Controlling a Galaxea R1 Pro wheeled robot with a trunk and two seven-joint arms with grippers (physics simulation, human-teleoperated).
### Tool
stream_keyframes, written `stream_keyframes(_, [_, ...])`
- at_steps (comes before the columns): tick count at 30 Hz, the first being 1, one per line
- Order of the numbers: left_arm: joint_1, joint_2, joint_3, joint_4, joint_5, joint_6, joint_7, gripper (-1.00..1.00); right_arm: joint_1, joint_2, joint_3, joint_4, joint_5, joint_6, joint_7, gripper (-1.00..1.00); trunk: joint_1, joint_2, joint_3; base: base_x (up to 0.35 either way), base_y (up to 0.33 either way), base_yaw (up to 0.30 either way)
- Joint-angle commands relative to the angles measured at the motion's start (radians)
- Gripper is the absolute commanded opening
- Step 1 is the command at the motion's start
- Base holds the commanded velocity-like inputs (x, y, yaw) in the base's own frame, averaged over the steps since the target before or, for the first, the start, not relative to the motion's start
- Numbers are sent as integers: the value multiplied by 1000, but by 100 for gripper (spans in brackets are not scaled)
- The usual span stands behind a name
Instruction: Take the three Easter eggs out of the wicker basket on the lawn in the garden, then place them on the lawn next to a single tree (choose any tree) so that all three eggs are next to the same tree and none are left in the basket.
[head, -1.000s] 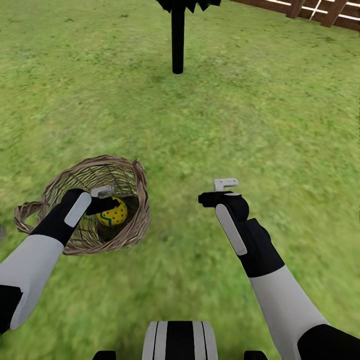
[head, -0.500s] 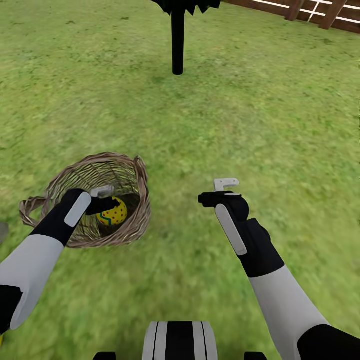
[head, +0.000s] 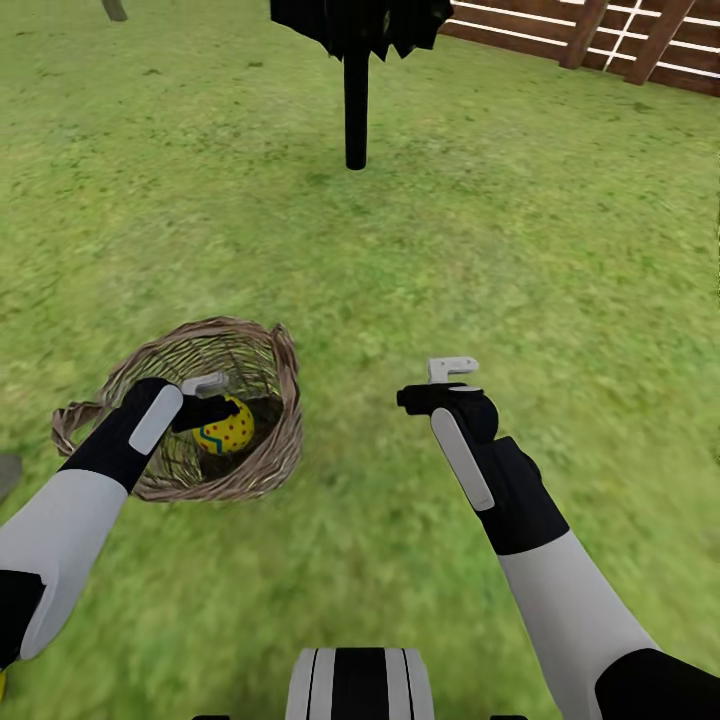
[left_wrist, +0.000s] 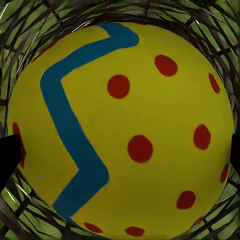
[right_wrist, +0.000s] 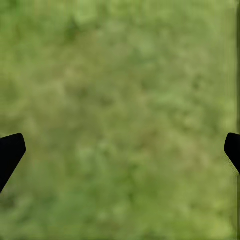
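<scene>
The left gripper (head: 222, 410) reaches into the wicker basket (head: 272, 455), its dark fingertips (left_wrist: 9, 156) spread wide to either side of the Easter egg (left_wrist: 122, 132) with no clear contact; the egg's long axis cannot be told. The right gripper (head: 437, 383) hangs over bare lawn (head: 560, 260) with fingers wide apart, holding nothing, well clear of the basket's braided rim, with open grass all around

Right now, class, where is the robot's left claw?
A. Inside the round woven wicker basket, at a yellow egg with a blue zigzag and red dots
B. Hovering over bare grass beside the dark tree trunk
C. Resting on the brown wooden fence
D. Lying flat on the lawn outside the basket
A: in the head view the left claw reaches into the round woven wicker basket, right at the yellow egg with a blue zigzag and red dots.
</scene>
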Motion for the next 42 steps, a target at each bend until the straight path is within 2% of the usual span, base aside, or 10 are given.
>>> stream_keyframes(1, [0,1,-5,-1,11,9,9,-100,-1,0,1,-1,-10,2,-10,100,0,0,-1,0,0,0])
stream_keyframes(11, [0,0,-5,-1,10,69,11,-100,-1,1,1,6,-10,2,-10,100,-1,0,11,0,0,0])
stream_keyframes(14, [0,0,-5,1,10,85,11,-100,-1,1,1,7,-10,2,-10,100,-3,1,23,0,0,0])
stream_keyframes(18, [1,0,-5,4,10,93,11,-100,-1,1,2,7,-10,2,-10,100,-3,1,23,0,0,0])
stream_keyframes(23, [1,0,-5,6,11,116,11,-100,-1,1,4,7,-10,2,-10,100,-5,2,42,0,0,0])
stream_keyframes(27, [1,0,-5,5,11,133,12,-100,-1,1,4,7,-10,2,-10,100,-5,3,46,0,0,0])
stream_keyframes(34, [1,-2,-2,-1,13,174,91,-100,-1,2,5,7,-9,2,-10,100,-7,4,61,0,0,0])
stream_keyframes(42, [7,-3,0,-4,13,182,100,-100,-1,2,7,7,-10,2,-10,100,-11,5,92,0,0,0])
